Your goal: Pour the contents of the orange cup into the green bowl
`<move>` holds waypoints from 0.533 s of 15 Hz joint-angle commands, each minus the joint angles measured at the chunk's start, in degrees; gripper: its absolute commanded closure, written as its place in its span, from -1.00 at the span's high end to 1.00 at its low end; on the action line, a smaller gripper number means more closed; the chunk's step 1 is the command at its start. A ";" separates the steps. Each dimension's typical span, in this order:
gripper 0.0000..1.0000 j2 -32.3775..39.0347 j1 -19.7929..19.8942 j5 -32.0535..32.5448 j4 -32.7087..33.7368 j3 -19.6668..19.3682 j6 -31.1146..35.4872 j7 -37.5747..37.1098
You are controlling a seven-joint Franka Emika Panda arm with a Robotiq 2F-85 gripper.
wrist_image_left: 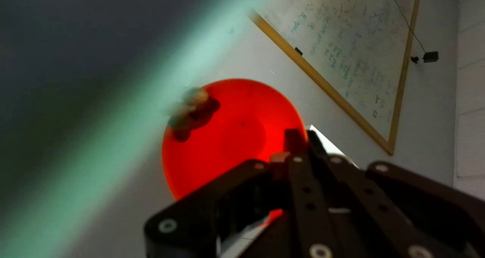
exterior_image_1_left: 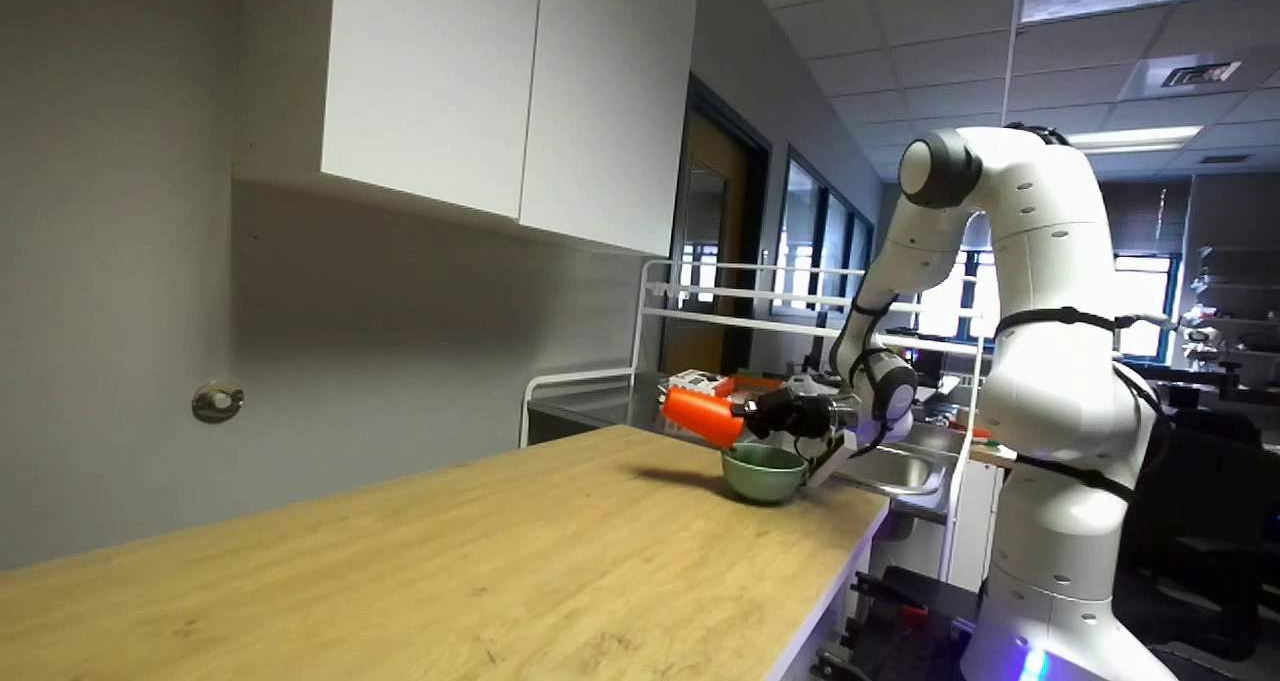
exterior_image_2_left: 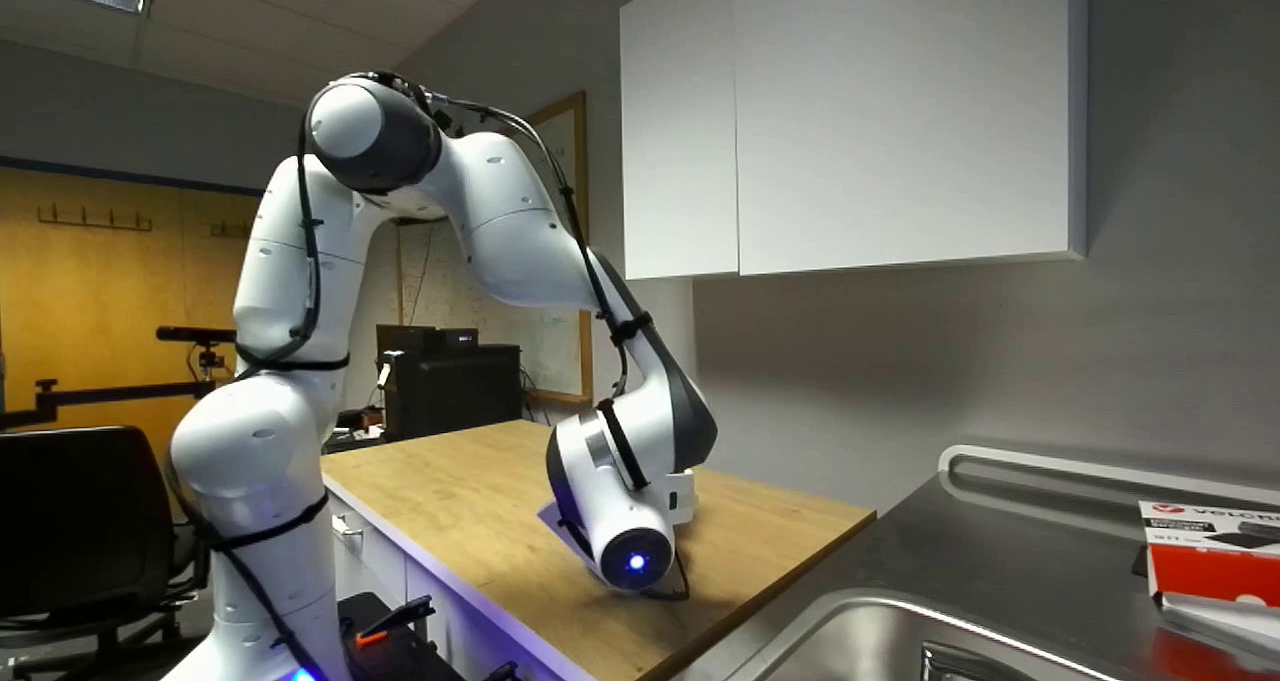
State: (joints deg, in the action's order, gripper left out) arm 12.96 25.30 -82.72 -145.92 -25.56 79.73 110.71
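Note:
The orange cup (exterior_image_1_left: 700, 416) is held in the air, tilted past level in an exterior view. Its mouth points down and right at the green bowl's near rim. The green bowl (exterior_image_1_left: 763, 473) stands upright on the counter just below. My gripper (exterior_image_1_left: 745, 411) is shut on the cup's wall at its mouth. In the wrist view the gripper (wrist_image_left: 306, 138) has one finger inside the cup (wrist_image_left: 242, 144) and one outside. Blurred brown lumps (wrist_image_left: 195, 114) lie at the cup's lip, beside a pale green blurred bowl rim (wrist_image_left: 125, 144). The arm hides cup and bowl in an exterior view.
The wooden counter (exterior_image_1_left: 450, 561) runs along the wall. A white metal rack (exterior_image_1_left: 740, 321) and a steel sink (exterior_image_2_left: 830, 616) stand by its end. A white wall cupboard (exterior_image_1_left: 430, 81) hangs above. A red and white box (exterior_image_2_left: 1215, 566) lies on the dark worktop (exterior_image_2_left: 1000, 551).

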 commanded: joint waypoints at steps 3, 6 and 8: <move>-0.98 4.56 2.07 -0.67 4.01 -0.37 -7.36 4.24; -0.98 6.69 2.76 -0.99 5.42 -0.28 -10.85 6.32; -0.98 7.89 2.94 -1.11 6.20 -0.26 -12.42 7.46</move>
State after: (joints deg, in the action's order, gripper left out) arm 18.51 27.72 -83.02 -141.93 -25.87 70.42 116.27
